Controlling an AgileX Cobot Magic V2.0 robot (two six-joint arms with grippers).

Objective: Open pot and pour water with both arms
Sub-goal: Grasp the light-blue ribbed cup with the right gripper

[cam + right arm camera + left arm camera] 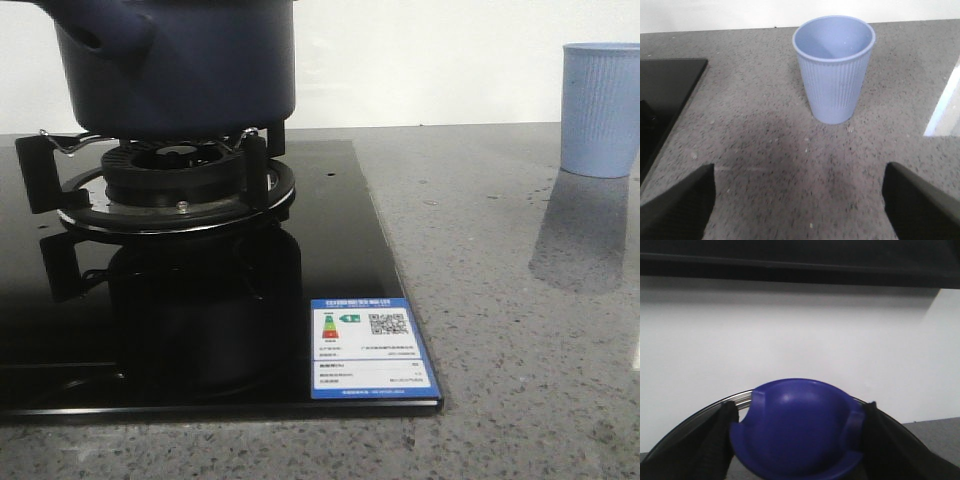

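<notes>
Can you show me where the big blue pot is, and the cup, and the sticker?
pot (180, 70), front view, on its smooth side wall.
cup (832, 80), right wrist view, on its ribbed side.
sticker (370, 348), front view, at its middle, on the black stove's corner.

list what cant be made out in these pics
- Pot: front view's top edge cuts off its rim, so lid on or off is unknown.
- Knob between the left gripper fingers: left wrist view hides what's beneath.
- Cup: contents unclear.
- Stove label: print too small.
</notes>
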